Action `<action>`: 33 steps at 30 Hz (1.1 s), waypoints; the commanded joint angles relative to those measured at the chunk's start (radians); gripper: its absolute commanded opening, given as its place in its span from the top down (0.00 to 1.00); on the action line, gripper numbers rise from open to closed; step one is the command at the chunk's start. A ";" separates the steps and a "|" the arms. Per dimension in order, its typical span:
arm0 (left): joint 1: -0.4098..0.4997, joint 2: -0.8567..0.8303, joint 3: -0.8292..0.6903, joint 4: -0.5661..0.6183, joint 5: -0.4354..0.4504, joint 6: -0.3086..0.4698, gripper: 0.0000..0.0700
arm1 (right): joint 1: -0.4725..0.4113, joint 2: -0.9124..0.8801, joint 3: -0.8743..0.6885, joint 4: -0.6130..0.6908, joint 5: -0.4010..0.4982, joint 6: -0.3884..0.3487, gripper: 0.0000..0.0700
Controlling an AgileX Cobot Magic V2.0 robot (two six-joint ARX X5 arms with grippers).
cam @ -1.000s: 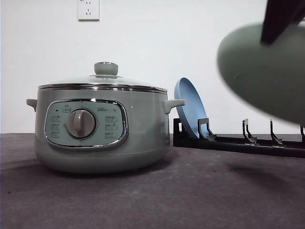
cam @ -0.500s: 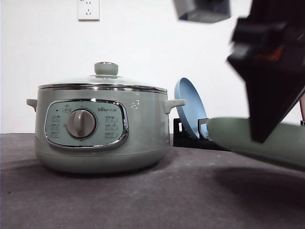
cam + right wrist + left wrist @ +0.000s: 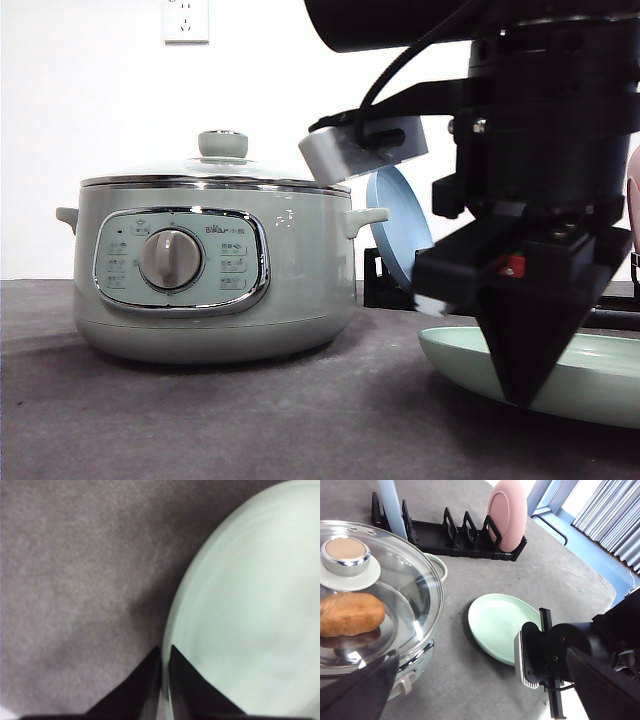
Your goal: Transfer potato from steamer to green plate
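- On the tabletop right of the steamer (image 3: pixel 210 265), right end effector (image 3: pixel 165 656) pinches the plate (image 3: pixel 502 625) rim.
- Potato (image 3: pixel 350 614) sits inside, lid on.
- Left end effector: state unclear.
- Advice: release only once plate lies flat, then retreat straight up.
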 commanded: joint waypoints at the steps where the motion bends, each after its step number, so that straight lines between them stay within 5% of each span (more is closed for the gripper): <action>1: -0.002 0.005 0.023 0.005 0.002 0.016 0.00 | 0.016 0.013 0.008 0.014 0.001 0.025 0.96; 10: -0.002 0.005 0.023 0.006 0.002 0.020 0.00 | 0.009 -0.017 0.013 0.009 -0.085 0.034 0.52; 15: -0.002 0.005 0.023 0.011 0.002 0.020 0.00 | -0.011 -0.094 0.034 0.003 -0.194 0.035 0.46; 21: -0.002 0.005 0.023 0.013 0.002 0.020 0.00 | -0.069 -0.231 0.063 0.001 -0.248 0.033 0.21; 33: -0.002 0.005 0.023 0.010 0.002 0.020 0.00 | -0.375 -0.582 0.078 0.045 -0.308 -0.005 0.21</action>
